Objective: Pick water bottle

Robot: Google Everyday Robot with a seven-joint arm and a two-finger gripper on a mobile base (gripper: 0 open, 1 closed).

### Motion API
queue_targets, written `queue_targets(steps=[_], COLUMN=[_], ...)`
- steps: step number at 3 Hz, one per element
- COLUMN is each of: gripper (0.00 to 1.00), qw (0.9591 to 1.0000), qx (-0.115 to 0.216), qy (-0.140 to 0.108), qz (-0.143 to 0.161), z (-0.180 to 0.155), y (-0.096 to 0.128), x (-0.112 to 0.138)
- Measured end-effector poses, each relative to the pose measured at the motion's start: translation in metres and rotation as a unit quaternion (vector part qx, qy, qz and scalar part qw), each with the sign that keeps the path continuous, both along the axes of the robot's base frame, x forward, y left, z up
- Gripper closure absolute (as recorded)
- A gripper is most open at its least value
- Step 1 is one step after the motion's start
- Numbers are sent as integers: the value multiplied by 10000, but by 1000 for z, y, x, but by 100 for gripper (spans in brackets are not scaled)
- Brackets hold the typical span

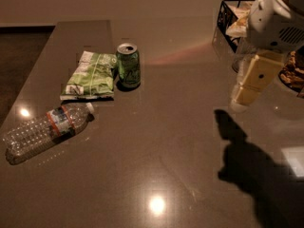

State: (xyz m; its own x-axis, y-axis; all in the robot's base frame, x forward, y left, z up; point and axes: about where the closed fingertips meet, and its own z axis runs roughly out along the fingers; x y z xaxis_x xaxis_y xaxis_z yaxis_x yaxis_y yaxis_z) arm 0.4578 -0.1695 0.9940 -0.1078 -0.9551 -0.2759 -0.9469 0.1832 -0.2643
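The water bottle (46, 131) lies on its side near the table's left edge, clear and ribbed, with a red-white-blue label band and its white cap pointing right toward the middle. My gripper (251, 82) hangs above the right side of the table, far to the right of the bottle and well apart from it. It holds nothing that I can see. Its dark shadow falls on the table below it.
A green soda can (128, 65) stands upright behind the bottle, with a green chip bag (91, 76) lying flat beside it. A black wire basket (227, 18) with items stands at the back right, partly hidden by the arm. The grey table (156, 141) ends at the left.
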Motion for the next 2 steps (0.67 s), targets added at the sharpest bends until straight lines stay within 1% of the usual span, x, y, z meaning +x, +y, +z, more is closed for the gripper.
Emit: queue_targets(steps=[1,2], gripper=[0,0], qw=[9988,9952], qx=[187,250], qy=[-74,-161], qz=[449,931], z=[7,11], y=[42,89], x=[12,16])
